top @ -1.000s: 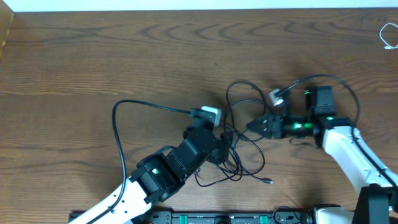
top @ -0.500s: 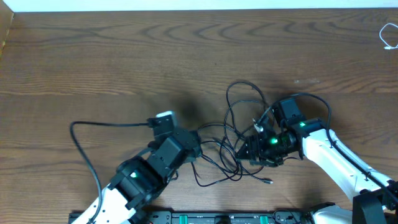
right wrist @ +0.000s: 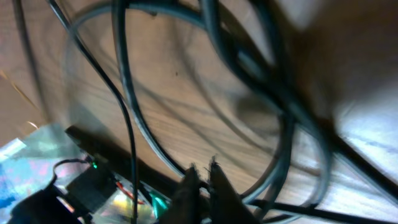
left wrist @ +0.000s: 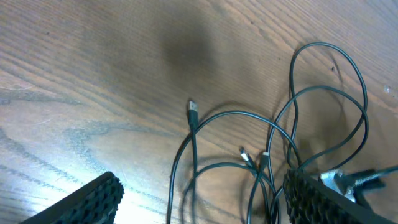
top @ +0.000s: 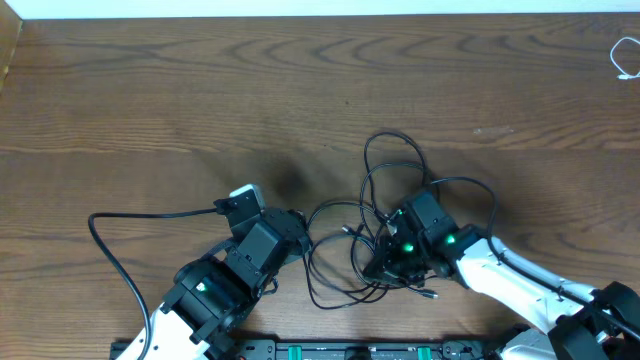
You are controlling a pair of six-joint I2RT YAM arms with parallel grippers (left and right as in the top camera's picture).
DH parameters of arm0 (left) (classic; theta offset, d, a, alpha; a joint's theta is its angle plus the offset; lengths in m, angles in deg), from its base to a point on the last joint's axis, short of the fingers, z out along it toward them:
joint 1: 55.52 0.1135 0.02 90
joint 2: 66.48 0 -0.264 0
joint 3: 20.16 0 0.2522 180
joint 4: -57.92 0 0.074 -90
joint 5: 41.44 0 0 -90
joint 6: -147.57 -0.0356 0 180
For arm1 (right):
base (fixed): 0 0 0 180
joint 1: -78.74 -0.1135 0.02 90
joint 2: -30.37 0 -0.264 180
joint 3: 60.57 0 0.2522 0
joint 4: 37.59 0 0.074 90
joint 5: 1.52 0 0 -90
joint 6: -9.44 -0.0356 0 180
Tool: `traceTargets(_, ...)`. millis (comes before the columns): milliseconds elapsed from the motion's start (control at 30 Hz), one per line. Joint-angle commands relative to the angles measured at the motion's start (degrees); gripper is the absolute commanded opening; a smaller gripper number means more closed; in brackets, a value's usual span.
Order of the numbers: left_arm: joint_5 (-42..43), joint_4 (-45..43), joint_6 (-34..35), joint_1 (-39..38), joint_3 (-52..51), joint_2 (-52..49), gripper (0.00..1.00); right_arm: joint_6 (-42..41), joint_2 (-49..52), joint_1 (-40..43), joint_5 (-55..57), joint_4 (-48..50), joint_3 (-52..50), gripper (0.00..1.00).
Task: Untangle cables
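Cables (top: 365, 205) lie tangled. The right gripper (top: 380, 268) is clenched within the tangle, whether on a strand is unclear. The left gripper (left wrist: 202, 196) is released beside it. The next move is probably to draw one strand free.

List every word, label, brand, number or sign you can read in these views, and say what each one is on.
No readable text in any view.
Black cables and the plug end: no markings visible.
White cord: too small to tell.
Left arm and right arm: green lights only, no label visible.
Wooden table: bare grain, no sign.
Right wrist view: blurred, nothing legible.
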Motion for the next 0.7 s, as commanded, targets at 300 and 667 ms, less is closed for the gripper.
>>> traceTargets(300, -0.9, 1.3, 0.3, 0.2, 0.2, 0.3, 0.84, 3.8, -2.8, 8.2, 1.1, 39.5, -0.4, 0.01)
traceTargets(667, -2.7, 3.1, 0.3, 0.3, 0.2, 0.3, 0.92, 4.7, -6.0, 9.4, -2.8, -5.3, -0.4, 0.41)
